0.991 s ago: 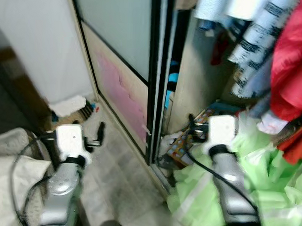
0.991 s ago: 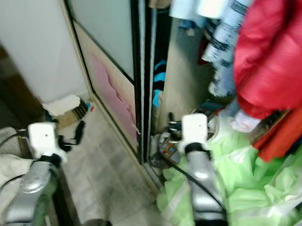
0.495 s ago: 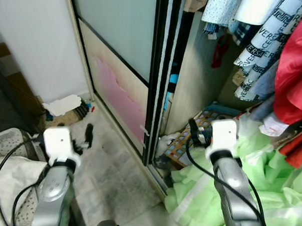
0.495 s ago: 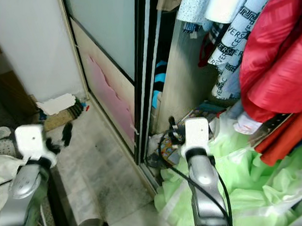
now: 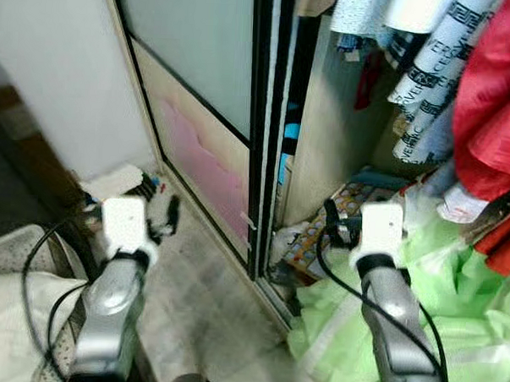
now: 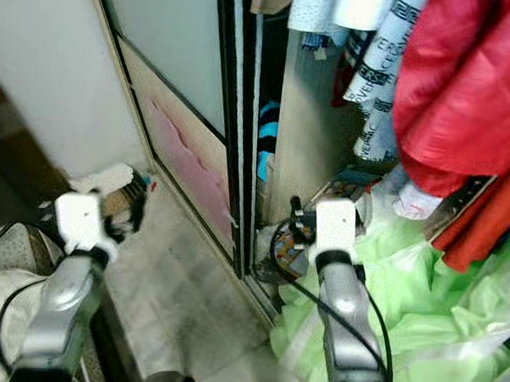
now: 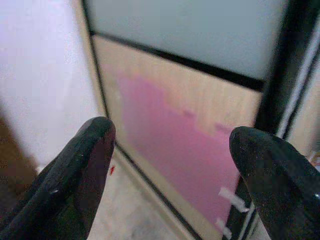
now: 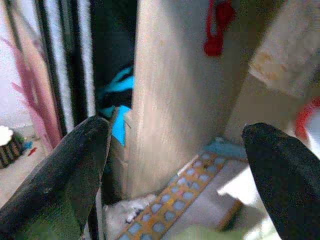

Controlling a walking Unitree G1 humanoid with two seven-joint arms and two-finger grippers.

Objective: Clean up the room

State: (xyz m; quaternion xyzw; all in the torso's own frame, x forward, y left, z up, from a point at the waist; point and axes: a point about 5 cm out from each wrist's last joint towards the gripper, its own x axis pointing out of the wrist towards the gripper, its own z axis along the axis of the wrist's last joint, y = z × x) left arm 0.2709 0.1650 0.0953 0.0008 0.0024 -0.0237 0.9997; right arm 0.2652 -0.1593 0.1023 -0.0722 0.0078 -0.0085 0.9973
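In the left eye view, the left gripper (image 5: 169, 214) hovers over the floor (image 5: 208, 299) before the sliding door (image 5: 209, 113). The right gripper (image 5: 328, 218) is near the green cloth (image 5: 461, 310). In both wrist views the fingers (image 7: 82, 165) stand wide apart, holding nothing.

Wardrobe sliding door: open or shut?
Open. The sliding door is pushed to the robot's left, exposing hanging clothes and a green sheet spilling out at the bottom.
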